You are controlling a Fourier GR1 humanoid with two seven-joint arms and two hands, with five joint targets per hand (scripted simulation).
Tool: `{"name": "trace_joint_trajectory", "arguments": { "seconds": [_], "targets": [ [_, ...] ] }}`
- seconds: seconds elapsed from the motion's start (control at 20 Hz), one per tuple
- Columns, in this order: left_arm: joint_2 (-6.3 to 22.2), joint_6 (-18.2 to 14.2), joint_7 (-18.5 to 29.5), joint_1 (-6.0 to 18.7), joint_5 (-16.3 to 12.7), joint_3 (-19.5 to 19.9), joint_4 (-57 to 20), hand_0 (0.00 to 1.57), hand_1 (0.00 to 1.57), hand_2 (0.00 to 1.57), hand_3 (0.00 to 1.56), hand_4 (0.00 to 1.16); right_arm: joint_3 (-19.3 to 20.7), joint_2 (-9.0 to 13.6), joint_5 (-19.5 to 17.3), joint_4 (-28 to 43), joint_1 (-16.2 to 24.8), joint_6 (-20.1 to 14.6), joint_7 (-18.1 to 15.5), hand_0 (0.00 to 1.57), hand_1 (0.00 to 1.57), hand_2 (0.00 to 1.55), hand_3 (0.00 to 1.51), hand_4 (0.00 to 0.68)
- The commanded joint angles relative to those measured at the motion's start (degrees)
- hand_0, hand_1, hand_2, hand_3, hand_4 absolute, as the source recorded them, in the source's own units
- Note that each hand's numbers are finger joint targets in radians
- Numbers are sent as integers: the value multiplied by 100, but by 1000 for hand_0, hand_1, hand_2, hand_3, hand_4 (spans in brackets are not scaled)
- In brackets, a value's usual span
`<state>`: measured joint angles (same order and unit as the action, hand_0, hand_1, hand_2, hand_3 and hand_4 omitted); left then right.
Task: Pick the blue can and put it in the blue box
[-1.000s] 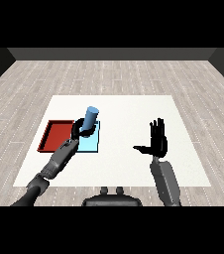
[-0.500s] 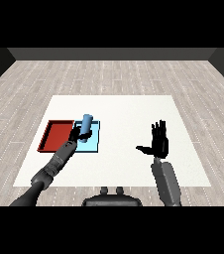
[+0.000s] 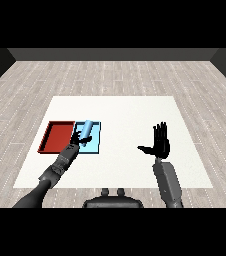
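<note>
The blue can [image 3: 87,128] leans tilted over the light blue tray [image 3: 93,145], its top pointing away from me and its lower end down inside the tray. My left hand [image 3: 76,143] sits at that lower end with its fingers curled round the can, over the tray's near left part. My right hand [image 3: 160,145] is held up over the table at the right, far from the can, open, with straight fingers pointing up and the thumb out to the left.
A red tray [image 3: 56,138] lies directly left of the light blue tray, touching it. Both trays rest on the white table [image 3: 125,115], which ends at its near edge underneath my forearms.
My left hand has brought the can down and toward me, from above the blue tray's far edge into the tray, and the can has tipped further over. The right hand drifted slightly.
</note>
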<state>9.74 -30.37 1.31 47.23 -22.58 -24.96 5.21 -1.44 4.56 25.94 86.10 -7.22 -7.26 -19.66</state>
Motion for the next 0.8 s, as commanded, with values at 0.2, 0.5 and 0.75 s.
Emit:
{"name": "trace_joint_trajectory", "arguments": {
  "seconds": [0.2,0.5,0.75],
  "targets": [
    [-97,101,-211,327,255,23,-508,0,0,0,0,0,-121,-237,-166,-63,28,-33,-236,0,0,0,0,0],
    [-67,-142,217,345,196,275,-319,0,0,0,0,0,-87,-173,-111,305,301,85,-190,0,0,0,0,0],
    [361,145,1867,94,-156,722,417,0,0,0,0,0,-9,132,-119,153,-128,161,174,0,0,0,0,0]
  ]
}}
